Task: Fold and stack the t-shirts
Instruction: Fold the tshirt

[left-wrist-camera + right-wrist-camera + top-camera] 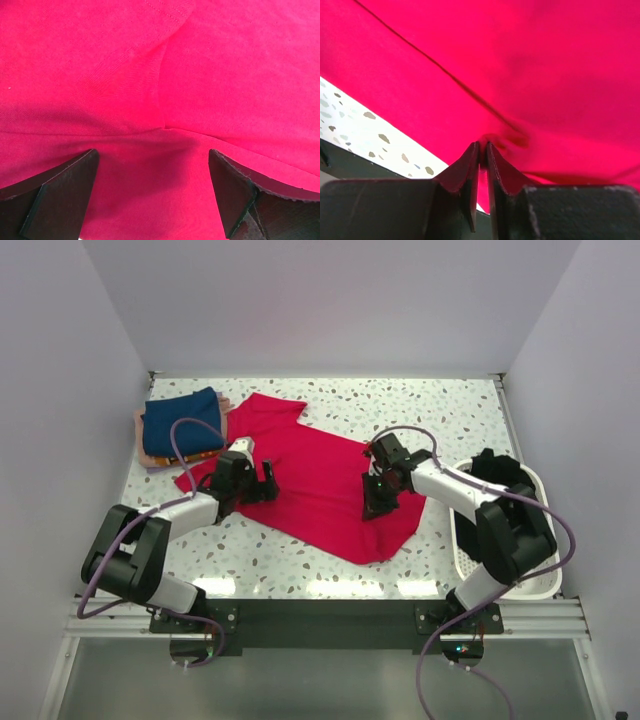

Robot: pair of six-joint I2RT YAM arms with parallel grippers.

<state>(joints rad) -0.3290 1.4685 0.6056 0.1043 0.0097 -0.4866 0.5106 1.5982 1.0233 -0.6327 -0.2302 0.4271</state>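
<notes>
The red shirt (325, 475) looks limp and light, best taken by its edges: the right gripper (482, 147) pinches one, the left gripper (155, 162) gapes just above the cloth.

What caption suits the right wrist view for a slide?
Right claw shut on a pinch of the red t-shirt.

Left arm (190, 508), right arm (450, 485): black joints, silver-white links, purple cables (196, 422); black wedge-shaped end effector fingers (60, 192).
</notes>
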